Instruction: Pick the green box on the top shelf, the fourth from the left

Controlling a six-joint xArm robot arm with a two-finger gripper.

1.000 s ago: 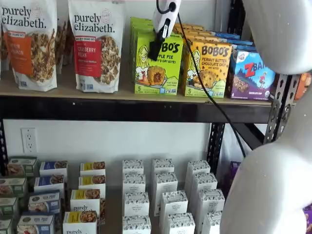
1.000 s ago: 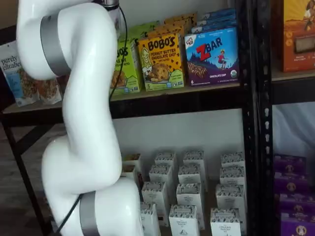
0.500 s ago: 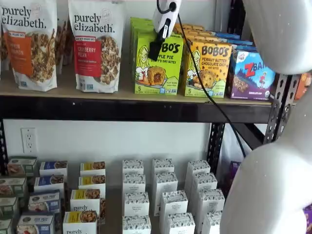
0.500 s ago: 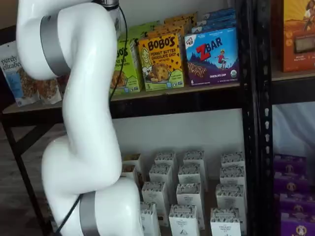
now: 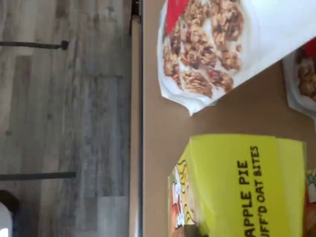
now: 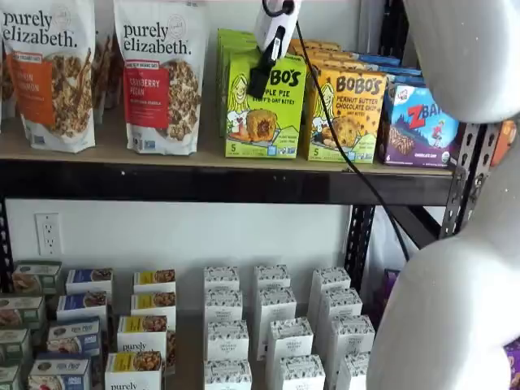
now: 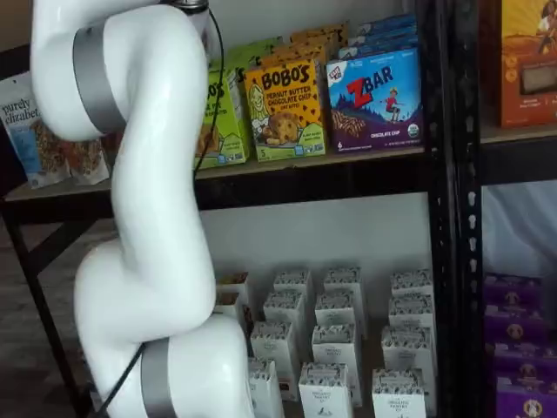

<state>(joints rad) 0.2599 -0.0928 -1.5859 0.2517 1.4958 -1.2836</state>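
The green box (image 6: 264, 110), lime with "BOBO'S Apple Pie", stands at the front of its row on the top shelf (image 6: 203, 183). It also shows in a shelf view (image 7: 222, 117), partly behind the arm, and in the wrist view (image 5: 242, 187) with "APPLE PIE" print. My gripper (image 6: 260, 80) hangs in front of the box's upper left part, white body above, black fingers pointing down. The fingers show side-on with no plain gap. Nothing is in them.
Purely Elizabeth granola bags (image 6: 158, 77) stand left of the green box, a yellow-orange Bobo's box (image 6: 345, 114) and a blue ZBar box (image 6: 418, 122) to its right. Small white boxes (image 6: 276, 325) fill the lower shelf. My white arm (image 7: 139, 218) blocks much of one view.
The gripper has risen very slightly in front of the green box. The boxes have not moved.
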